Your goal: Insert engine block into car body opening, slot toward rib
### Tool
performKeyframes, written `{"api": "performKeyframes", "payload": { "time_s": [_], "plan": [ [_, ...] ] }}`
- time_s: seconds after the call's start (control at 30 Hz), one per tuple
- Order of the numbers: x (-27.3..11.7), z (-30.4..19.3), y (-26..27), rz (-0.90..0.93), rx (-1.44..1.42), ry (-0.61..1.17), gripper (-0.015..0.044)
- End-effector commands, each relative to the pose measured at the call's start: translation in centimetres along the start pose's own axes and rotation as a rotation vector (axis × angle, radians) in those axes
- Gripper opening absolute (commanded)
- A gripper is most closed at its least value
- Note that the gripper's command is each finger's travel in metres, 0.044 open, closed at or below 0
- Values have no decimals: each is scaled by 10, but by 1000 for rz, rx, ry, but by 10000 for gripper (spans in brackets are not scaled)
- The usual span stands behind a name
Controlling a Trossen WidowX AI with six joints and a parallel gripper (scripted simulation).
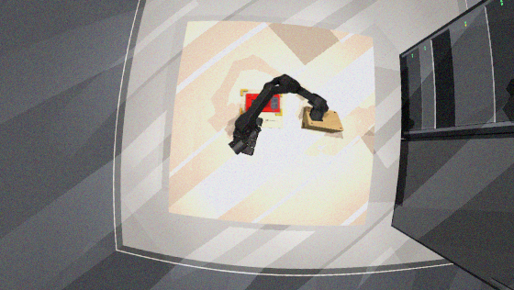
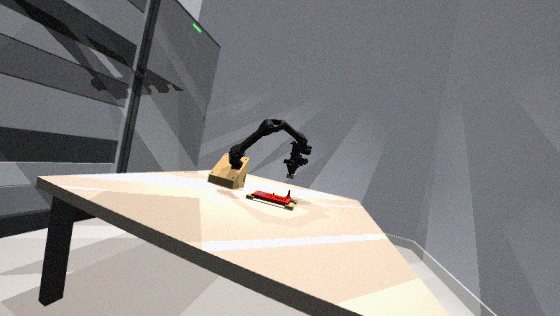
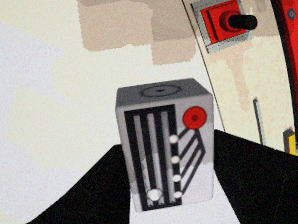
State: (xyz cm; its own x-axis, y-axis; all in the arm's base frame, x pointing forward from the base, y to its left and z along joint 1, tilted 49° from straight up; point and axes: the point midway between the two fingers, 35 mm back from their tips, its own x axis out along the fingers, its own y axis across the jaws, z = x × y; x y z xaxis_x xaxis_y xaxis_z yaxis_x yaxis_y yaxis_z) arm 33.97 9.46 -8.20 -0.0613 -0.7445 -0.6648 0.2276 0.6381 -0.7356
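Observation:
The engine block (image 3: 167, 150) (image 2: 290, 176) is a grey box with a ring mark on top, dark stripes, white dots and a red disc on the face toward the wrist camera. My gripper (image 3: 166, 147) (image 2: 290, 173) is shut on it, one black finger on each side, and holds it above the table. The red car body (image 1: 252, 100) (image 2: 267, 196) lies low on the table; its edge shows at the right in the wrist view (image 3: 294, 65). In the top view the arm covers part of it, and the block is hidden under the hand. The opening and rib are not clear.
Yellow corner pieces (image 1: 243, 92) (image 3: 290, 142) stand around the car body. A red square part with a black peg (image 3: 227, 22) sits in a grey frame at the upper right of the wrist view. The arm's wooden base (image 1: 330, 120) (image 2: 227, 172) stands behind.

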Motion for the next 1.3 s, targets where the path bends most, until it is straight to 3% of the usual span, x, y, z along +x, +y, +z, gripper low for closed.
{"api": "performKeyframes", "payload": {
  "time_s": [0.0,1.27],
  "plan": [
    [-3,4,-5,10,4,2,0],
    [37,45,-107,38,-147,-5,0]
  ]
}}
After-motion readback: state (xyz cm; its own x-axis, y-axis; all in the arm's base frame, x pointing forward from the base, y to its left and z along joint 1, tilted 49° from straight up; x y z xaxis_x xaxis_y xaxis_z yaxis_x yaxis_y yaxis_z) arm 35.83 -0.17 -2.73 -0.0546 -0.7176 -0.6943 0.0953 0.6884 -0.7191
